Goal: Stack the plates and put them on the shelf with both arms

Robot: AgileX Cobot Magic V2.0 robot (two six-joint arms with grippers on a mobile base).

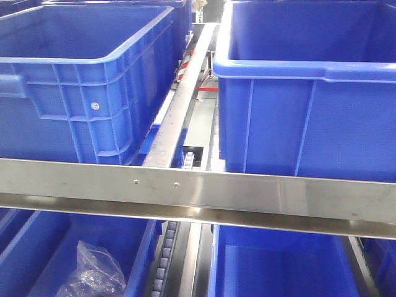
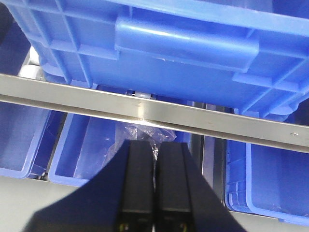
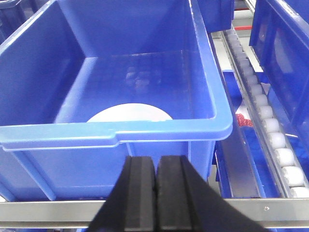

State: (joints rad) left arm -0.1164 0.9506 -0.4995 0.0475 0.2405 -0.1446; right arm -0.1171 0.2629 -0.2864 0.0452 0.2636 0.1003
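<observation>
Right wrist view: closed, empty right gripper (image 3: pixel 155 166) faces blue bin (image 3: pixel 164 130) holding a plate (image 3: pixel 129 114); left gripper (image 2: pixel 154 150) closed too.

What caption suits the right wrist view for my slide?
Shut right hand before a deep blue plastic bin holding a round pale plate.

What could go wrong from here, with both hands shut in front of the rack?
1. The plate lies deep in the blue bin; the right hand, shut and low in front, may hit the bin's wall when reaching in.
2. The left hand, also shut, points under the metal rail toward a plastic bag, which might snag it.
</observation>
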